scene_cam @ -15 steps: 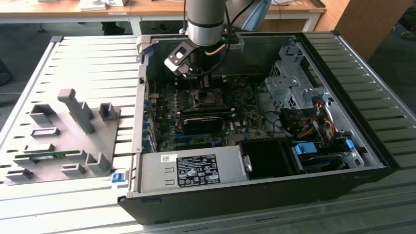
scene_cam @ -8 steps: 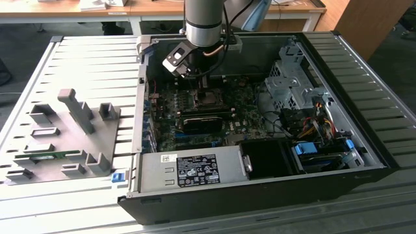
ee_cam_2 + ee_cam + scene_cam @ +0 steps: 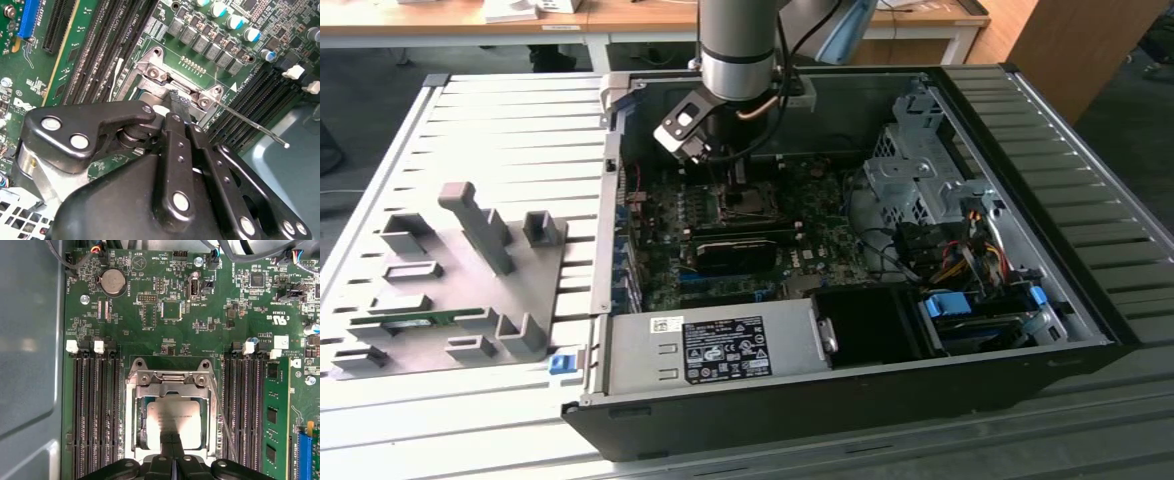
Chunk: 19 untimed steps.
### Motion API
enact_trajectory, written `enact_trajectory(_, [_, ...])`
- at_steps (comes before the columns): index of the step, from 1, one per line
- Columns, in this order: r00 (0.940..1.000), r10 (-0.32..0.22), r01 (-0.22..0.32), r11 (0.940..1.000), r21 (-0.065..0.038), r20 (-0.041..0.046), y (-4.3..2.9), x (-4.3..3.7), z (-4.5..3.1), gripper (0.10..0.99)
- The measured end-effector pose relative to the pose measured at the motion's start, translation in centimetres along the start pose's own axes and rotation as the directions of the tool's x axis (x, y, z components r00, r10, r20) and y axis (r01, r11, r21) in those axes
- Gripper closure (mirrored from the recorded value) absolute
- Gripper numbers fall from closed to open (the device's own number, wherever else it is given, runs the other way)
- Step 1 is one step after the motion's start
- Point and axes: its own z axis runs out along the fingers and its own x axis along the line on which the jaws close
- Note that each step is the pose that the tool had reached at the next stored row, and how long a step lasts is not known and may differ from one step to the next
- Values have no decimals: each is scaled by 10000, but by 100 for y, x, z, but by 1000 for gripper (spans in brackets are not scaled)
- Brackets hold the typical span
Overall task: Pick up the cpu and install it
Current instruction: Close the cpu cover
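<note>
The cpu [image 3: 175, 416], a silvery square chip, lies flat in the open socket frame [image 3: 170, 379] on the green motherboard. My gripper [image 3: 172, 441] is directly over the chip's edge in the first wrist view. Its two black fingers are pressed together, shut with nothing between them, and whether the tips touch the metal top I cannot tell. In the second wrist view the gripper [image 3: 176, 103] points its ribbed tips down at the socket's metal hinge plate [image 3: 159, 74]. In the exterior view the arm reaches into the open computer case, gripper [image 3: 716, 165] just above the socket [image 3: 744, 203].
Memory slots [image 3: 95, 410] flank the socket on both sides. A thin wire lever [image 3: 250, 122] sticks out beside it. The power supply [image 3: 714, 345], drive cage [image 3: 921, 170] and cables [image 3: 961, 250] crowd the case. A grey fixture plate [image 3: 454, 290] lies at the exterior view's left.
</note>
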Motion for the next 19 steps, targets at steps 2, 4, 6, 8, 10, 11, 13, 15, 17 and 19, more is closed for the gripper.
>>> enact_trajectory(2, [10000,2,-2,10000,0,1,4,0,3,980])
enact_trajectory(4, [10000,1,-1,10000,-7,-8,29,2,7,980])
enact_trajectory(6, [10000,0,0,10000,-5,-4,62,1,7,980])
enact_trajectory(8, [10000,0,0,10000,-4,-4,79,1,7,980])
enact_trajectory(10, [10000,2,-2,10000,-13,-17,81,3,-3,980])
enact_trajectory(11, [10000,2,-2,10000,-10,-13,81,2,-21,980])
enact_trajectory(13, [10000,1,-1,10000,-5,-5,80,-1,-73,980])
enact_trajectory(15, [10000,1,-1,10000,-5,-6,80,-3,-128,980])
enact_trajectory(17, [10000,-1,1,10000,-6,-7,84,-3,-140,980])
enact_trajectory(19, [10000,1,-1,10000,-6,-7,103,-3,-139,980])
